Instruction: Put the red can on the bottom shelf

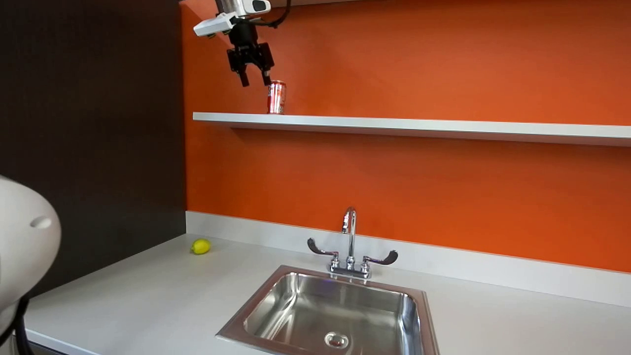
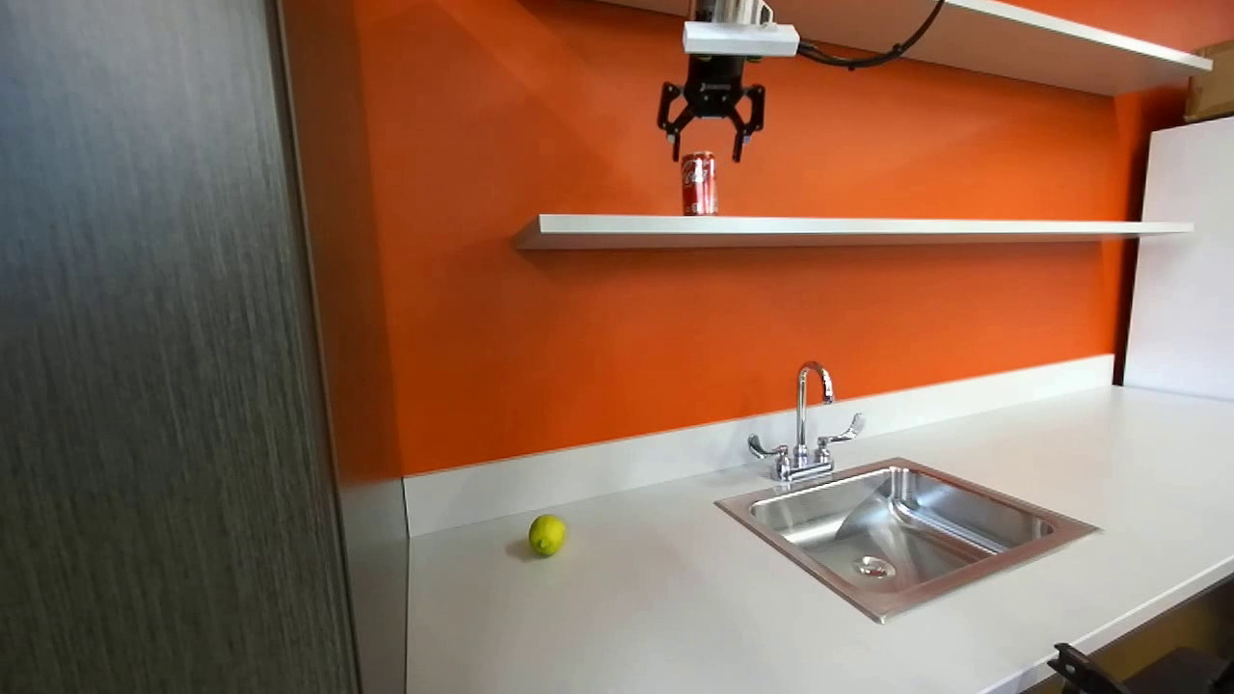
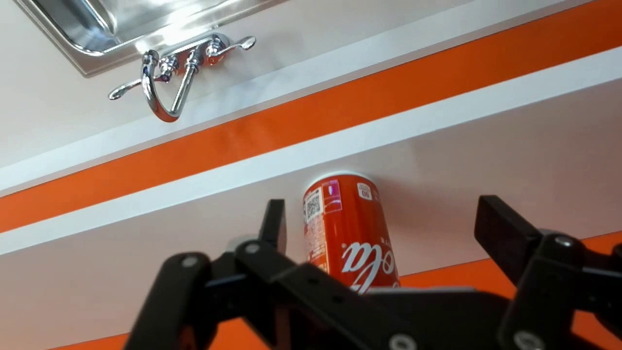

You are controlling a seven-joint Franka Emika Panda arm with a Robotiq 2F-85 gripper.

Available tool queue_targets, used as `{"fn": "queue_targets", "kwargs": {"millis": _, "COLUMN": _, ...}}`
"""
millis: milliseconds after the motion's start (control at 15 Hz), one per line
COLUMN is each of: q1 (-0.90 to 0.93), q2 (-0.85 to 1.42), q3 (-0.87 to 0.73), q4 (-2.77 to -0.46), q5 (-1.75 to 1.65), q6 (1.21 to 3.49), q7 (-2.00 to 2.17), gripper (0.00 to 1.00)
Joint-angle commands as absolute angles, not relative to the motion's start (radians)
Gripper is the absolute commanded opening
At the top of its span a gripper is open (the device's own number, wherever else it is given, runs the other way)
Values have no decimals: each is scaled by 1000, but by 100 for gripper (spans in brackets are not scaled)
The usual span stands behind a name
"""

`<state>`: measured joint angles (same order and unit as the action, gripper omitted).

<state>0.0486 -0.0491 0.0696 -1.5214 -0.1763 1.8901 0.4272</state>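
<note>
The red can (image 1: 277, 98) stands upright on the bottom shelf (image 1: 394, 125), near the shelf's end by the dark panel. In an exterior view the can (image 2: 699, 183) and the bottom shelf (image 2: 868, 227) show the same. My gripper (image 1: 256, 83) is open and points down, its fingertips about level with the can's top. It also shows in an exterior view (image 2: 707, 157). In the wrist view the can (image 3: 347, 223) appears between the spread fingers (image 3: 381, 218), nearer one finger, with no grip on it. The can's top is hidden there behind the gripper's body.
An upper shelf (image 2: 1070, 43) runs above, behind the arm. A dark panel (image 1: 98, 123) stands at the side. Below are the countertop (image 1: 148, 296), a yellow lemon-like ball (image 1: 201, 246), the sink (image 1: 424, 315) and its faucet (image 1: 351, 236).
</note>
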Motion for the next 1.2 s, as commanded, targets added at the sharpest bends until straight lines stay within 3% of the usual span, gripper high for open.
{"fn": "queue_targets", "kwargs": {"millis": 0, "q1": 62, "q2": -190, "q3": 77, "q4": -1701, "q5": -157, "q6": 1937, "q7": 437, "gripper": 100}}
{"fn": "queue_targets", "kwargs": {"millis": 1133, "q1": 81, "q2": -700, "q3": 121, "q4": -2367, "q5": 17, "q6": 2040, "q7": 319, "gripper": 100}}
